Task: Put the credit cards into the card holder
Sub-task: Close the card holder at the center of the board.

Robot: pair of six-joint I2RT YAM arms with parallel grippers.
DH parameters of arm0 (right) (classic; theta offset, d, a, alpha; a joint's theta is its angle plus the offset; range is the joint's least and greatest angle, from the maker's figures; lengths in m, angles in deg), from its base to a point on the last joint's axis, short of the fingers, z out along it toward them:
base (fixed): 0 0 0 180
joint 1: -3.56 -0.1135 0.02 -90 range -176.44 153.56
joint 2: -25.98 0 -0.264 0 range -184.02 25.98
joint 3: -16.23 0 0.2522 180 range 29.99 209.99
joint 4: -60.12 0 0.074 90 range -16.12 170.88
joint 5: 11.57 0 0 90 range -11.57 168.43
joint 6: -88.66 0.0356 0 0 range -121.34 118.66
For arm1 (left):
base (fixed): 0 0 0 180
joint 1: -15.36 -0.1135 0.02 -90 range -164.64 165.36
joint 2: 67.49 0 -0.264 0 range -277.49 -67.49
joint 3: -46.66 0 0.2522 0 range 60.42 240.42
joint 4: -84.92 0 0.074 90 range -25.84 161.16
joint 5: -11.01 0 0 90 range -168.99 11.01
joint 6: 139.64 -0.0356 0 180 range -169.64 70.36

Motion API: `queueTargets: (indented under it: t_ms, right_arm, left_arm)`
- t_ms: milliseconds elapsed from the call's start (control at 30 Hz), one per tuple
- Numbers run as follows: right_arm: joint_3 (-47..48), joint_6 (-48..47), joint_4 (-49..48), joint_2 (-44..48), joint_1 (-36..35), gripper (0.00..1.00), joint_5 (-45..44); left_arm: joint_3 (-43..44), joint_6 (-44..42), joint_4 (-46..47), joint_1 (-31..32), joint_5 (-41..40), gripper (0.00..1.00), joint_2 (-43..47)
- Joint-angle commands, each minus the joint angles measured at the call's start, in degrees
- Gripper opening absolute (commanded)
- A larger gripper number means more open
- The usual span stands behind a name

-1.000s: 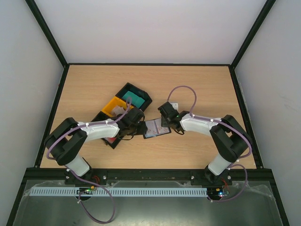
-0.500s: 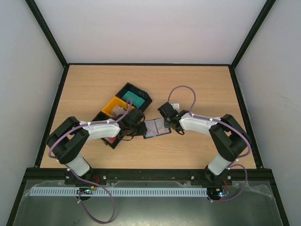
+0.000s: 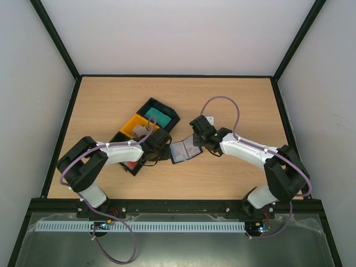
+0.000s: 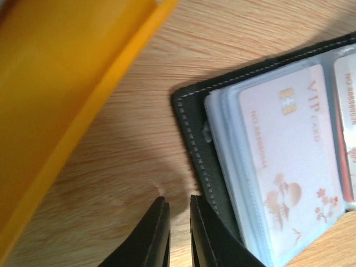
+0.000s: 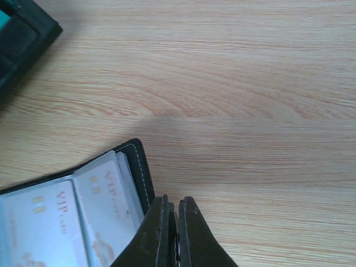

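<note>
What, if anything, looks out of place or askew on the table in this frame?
Nothing is spilled or damaged. The card holder is open with its right side lifted off the table, turned at a slant to its edges, with pale cards seated flat in its clear sleeves. The trays also sit diagonally, but appear orderly.

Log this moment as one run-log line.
card holder: open, right side lifted off table, VIP cards in sleeves | left gripper: nearly shut, empty, at holder's edge | right gripper: shut, at opposite edge

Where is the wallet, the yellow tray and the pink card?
card holder [image 3: 185, 151], top view, on its open inside.
yellow tray [image 4: 50, 83], left wrist view, on its side wall.
pink VIP card [image 4: 289, 161], left wrist view, on its face.
</note>
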Motion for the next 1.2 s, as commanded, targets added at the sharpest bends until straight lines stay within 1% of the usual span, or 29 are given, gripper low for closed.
queueTargets:
  t_ms: [0,200,267,367,500,567,667,767,967,1167]
  right_arm:
    - [1.7,0.9,1.6,2.3,0.1,0.02,3.5]
    - [-1.7,1.8,-5.4,6.0,0.1,0.02,12.6]
    - [-3.0,4.3,-8.5,6.6,0.1,0.02,15.7]
    - [-6.3,7.9,-13.2,7.5,0.1,0.02,18.1]
    - [-14.0,14.6,-24.2,8.9,0.1,0.02,21.8]
    - [-16.3,17.4,-29.2,8.8,0.0,0.02,23.3]
    - [-20.8,21.4,-38.1,7.7,0.0,0.02,26.9]
    - [-22.7,24.7,-45.7,5.6,0.1,0.02,30.5]
    - [-22.1,27.1,-49.3,2.2,0.1,0.02,33.2]
    - [-20.7,28.8,-48.4,-2.1,0.0,0.02,34.0]
  left_arm:
    - [-0.9,-0.8,3.0,-0.1,4.1,0.14,-2.8]
    - [2.0,-1.5,6.7,-0.3,6.9,0.11,-7.6]
    - [3.0,-1.4,8.3,-0.2,8.2,0.11,-9.1]
    - [3.6,-1.3,11.7,-0.1,10.5,0.11,-10.1]
    - [3.2,-1.1,16.8,-0.1,12.1,0.10,-10.7]
    - [3.1,-0.5,18.0,-0.2,12.7,0.10,-11.5]
    - [2.1,1.4,20.7,-0.1,13.0,0.10,-11.3]
    - [0.5,2.5,22.2,-0.1,11.6,0.10,-9.8]
    - [-2.6,3.6,21.0,-0.1,7.7,0.12,-4.6]
    - [-5.3,4.4,15.6,1.2,3.2,0.13,4.4]
